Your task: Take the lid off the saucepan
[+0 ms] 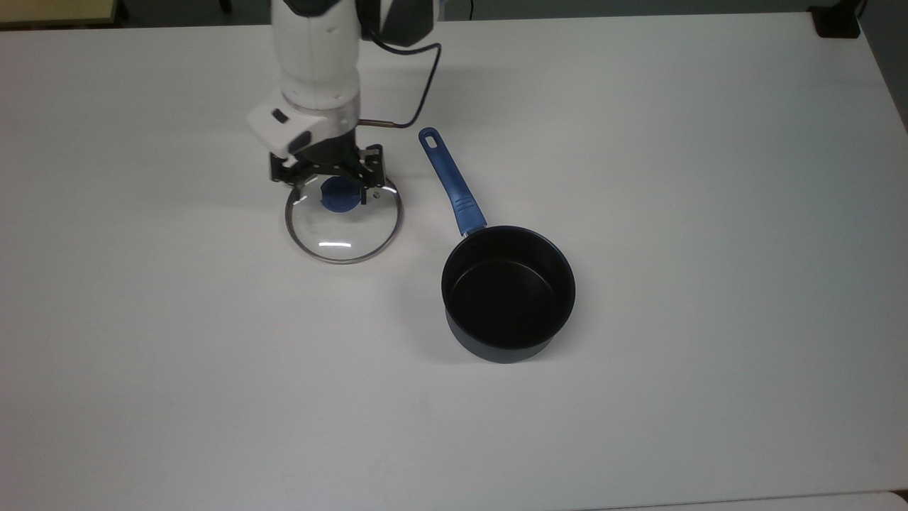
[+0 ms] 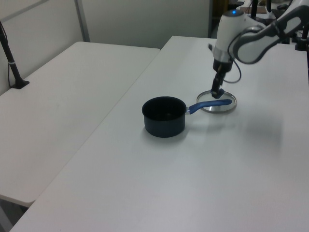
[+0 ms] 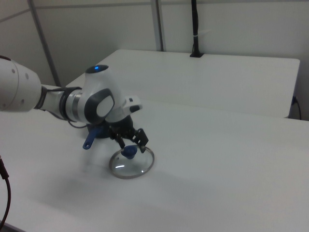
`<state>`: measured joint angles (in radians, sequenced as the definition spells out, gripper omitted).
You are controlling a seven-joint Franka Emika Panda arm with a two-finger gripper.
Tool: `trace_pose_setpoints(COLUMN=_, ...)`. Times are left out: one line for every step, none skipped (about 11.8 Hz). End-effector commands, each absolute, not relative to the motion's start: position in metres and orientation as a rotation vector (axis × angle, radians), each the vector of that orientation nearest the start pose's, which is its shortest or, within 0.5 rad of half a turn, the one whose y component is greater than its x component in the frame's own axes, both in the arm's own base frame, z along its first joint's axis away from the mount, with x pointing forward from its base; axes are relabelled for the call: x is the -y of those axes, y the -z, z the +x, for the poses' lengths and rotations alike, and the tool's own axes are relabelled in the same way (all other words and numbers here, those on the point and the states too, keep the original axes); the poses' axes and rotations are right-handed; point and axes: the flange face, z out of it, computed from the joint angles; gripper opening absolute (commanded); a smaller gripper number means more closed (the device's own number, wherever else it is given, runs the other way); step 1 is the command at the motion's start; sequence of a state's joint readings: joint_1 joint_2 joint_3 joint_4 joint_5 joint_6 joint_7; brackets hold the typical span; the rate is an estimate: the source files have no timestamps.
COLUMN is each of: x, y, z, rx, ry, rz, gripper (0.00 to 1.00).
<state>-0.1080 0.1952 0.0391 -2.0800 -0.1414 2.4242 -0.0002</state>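
The lid [image 1: 344, 234] lies flat on the white table [image 1: 674, 142], to the top view's left of the saucepan [image 1: 508, 292]. Its blue knob [image 1: 339, 195] sits between the spread fingers of my gripper [image 1: 328, 183], which stands open just over it. The saucepan is uncovered, black inside, and its long blue handle [image 1: 452, 183] points toward the arm. In the left view the lid [image 2: 220, 104] rests behind the handle tip, under the gripper [image 2: 218, 92], with the saucepan [image 2: 164, 116] nearer. In the right view the open gripper [image 3: 131, 144] hovers above the lid [image 3: 132, 163]; the arm hides the pot body.
A dark cable [image 1: 425, 78] loops from the arm's wrist over the table. A black clamp [image 1: 837, 21] sits at the top view's far right corner. A second white table [image 2: 67, 82] adjoins on the left view's left, with a black post [image 2: 12, 63].
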Motion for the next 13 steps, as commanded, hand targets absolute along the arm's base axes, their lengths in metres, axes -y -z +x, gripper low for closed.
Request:
trace_pose_setpoints(x=0.052, y=-0.444, z=0.612, rx=-0.033, ry=0.148, rz=-3.267, gripper=1.0)
trace_pose_setpoints(x=0.048, y=-0.467, z=0.613, rx=-0.038, ry=0.101, rz=-3.268, gripper=1.0)
trace_pose_setpoints(x=0.038, y=-0.49, z=0.613, rx=-0.034, ry=0.095, rz=-3.252, gripper=1.0)
trace_pose_setpoints(x=0.025, y=-0.503, z=0.611, rx=-0.019, ry=0.082, rz=-3.235, gripper=1.0)
trace_pose_setpoints(x=0.011, y=-0.523, z=0.602, rx=-0.003, ry=0.082, rz=-3.215, gripper=1.0)
trace_pose_setpoints(x=-0.002, y=-0.542, z=0.591, rx=0.012, ry=0.08, rz=-3.19, gripper=1.0)
trace_pose_setpoints(x=-0.02, y=-0.557, z=0.579, rx=0.031, ry=0.059, rz=-3.161, gripper=1.0)
trace_pose_setpoints(x=-0.037, y=-0.567, z=0.569, rx=0.061, ry=0.038, rz=-3.16, gripper=1.0)
trace_pose_setpoints(x=-0.049, y=-0.578, z=0.561, rx=0.064, ry=0.051, rz=-3.163, gripper=1.0)
trace_pose_setpoints(x=-0.051, y=-0.587, z=0.555, rx=0.013, ry=0.059, rz=-3.164, gripper=1.0)
trace_pose_setpoints(x=-0.051, y=-0.593, z=0.549, rx=-0.009, ry=0.047, rz=-3.171, gripper=1.0)
trace_pose_setpoints(x=-0.05, y=-0.594, z=0.547, rx=-0.011, ry=0.04, rz=-3.175, gripper=1.0)
trace_pose_setpoints(x=-0.047, y=-0.596, z=0.543, rx=0.0, ry=0.014, rz=-3.182, gripper=1.0)
